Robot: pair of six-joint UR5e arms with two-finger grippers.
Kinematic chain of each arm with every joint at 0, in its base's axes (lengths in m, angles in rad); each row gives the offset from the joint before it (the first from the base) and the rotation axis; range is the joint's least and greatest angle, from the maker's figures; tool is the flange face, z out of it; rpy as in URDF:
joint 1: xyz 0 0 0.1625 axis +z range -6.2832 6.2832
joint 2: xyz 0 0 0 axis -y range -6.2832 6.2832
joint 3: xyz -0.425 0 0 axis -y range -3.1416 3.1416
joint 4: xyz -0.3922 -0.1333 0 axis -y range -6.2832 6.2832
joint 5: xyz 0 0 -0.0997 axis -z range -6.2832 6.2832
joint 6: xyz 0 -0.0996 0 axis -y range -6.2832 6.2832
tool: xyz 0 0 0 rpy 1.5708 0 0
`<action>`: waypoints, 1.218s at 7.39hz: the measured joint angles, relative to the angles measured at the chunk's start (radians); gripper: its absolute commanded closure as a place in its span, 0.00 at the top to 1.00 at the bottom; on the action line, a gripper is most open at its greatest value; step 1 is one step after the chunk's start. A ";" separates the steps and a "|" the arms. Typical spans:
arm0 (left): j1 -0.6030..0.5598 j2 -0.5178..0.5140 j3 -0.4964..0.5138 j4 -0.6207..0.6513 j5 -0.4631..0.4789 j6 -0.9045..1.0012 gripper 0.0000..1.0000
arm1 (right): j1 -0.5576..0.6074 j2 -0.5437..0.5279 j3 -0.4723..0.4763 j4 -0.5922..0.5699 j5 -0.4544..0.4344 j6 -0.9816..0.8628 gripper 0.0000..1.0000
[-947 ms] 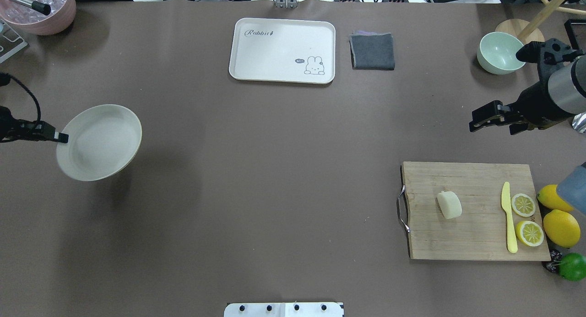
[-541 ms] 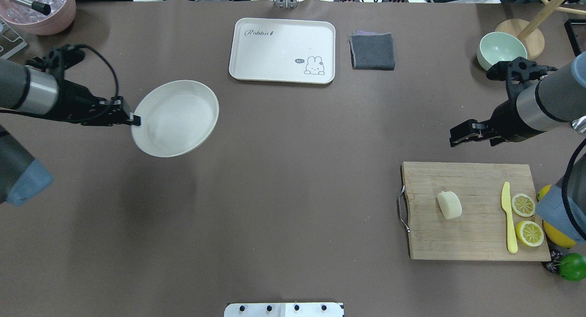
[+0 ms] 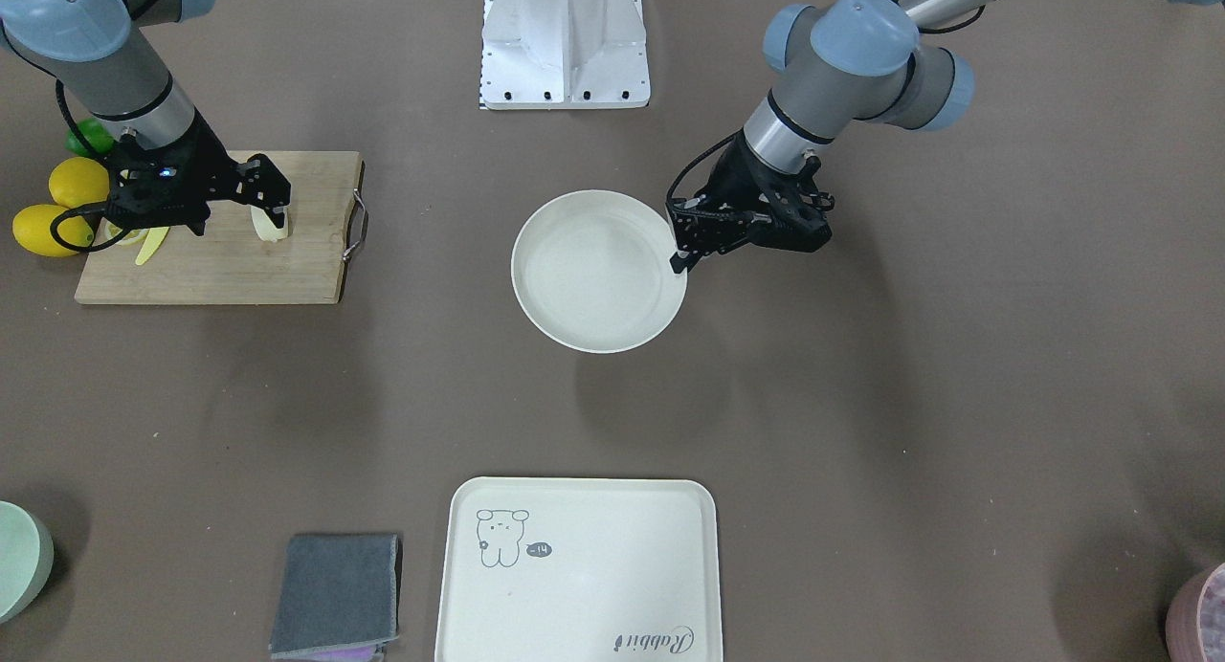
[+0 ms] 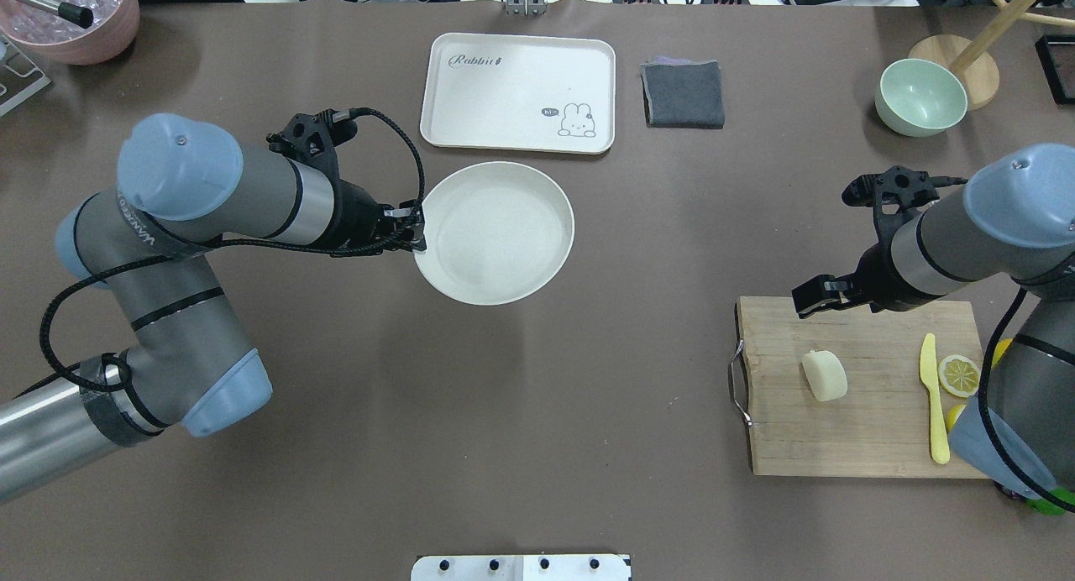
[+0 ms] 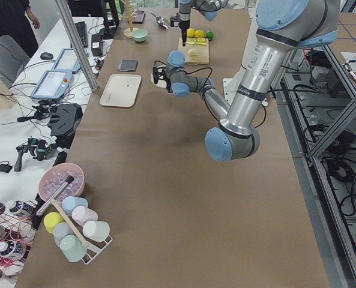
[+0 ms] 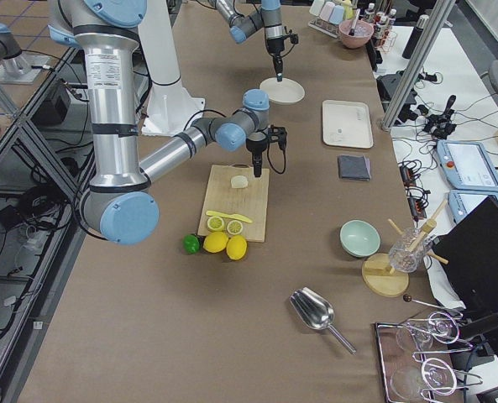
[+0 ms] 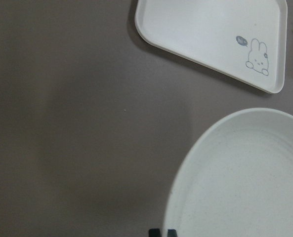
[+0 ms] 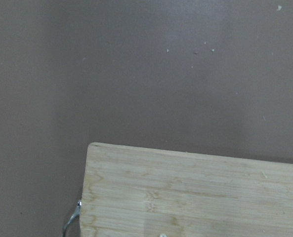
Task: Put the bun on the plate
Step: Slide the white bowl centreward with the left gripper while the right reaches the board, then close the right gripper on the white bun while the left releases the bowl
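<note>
**A:** What does the left end effector (image 4: 416, 232) have?

**B:** Its fingertips are pinched shut on the rim of the plate (image 4: 495, 232). The dish spreads out from the tips toward the robot's right. It throws a soft shadow on the surface (image 4: 537, 413) beneath it. The rabbit tray (image 4: 518, 91) lies just beyond the plate, farther from the robot.

**A:** And the right end effector (image 4: 812, 299)?

**B:** It hangs over the far edge of the cutting board (image 4: 873, 434) and holds nothing. Its jaws stand wide open.

**A:** Where is the bun (image 4: 825, 374)?

**B:** It lies on the board, below that end effector and slightly nearer the robot, and nothing touches it. A yellow knife (image 4: 930, 396) and a lemon half (image 4: 960, 374) lie farther to that end effector's right. The bun is well apart from the plate.
</note>
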 measured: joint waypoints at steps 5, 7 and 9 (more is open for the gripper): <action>0.046 0.005 0.003 0.006 0.072 -0.005 0.00 | -0.112 -0.072 -0.055 0.131 -0.077 0.013 0.90; 0.100 0.018 0.021 0.006 0.152 -0.003 0.00 | -0.121 -0.077 -0.055 0.133 -0.073 0.028 0.89; 0.207 0.027 0.048 0.005 0.285 -0.002 0.00 | -0.125 -0.078 -0.048 0.134 -0.069 0.039 0.87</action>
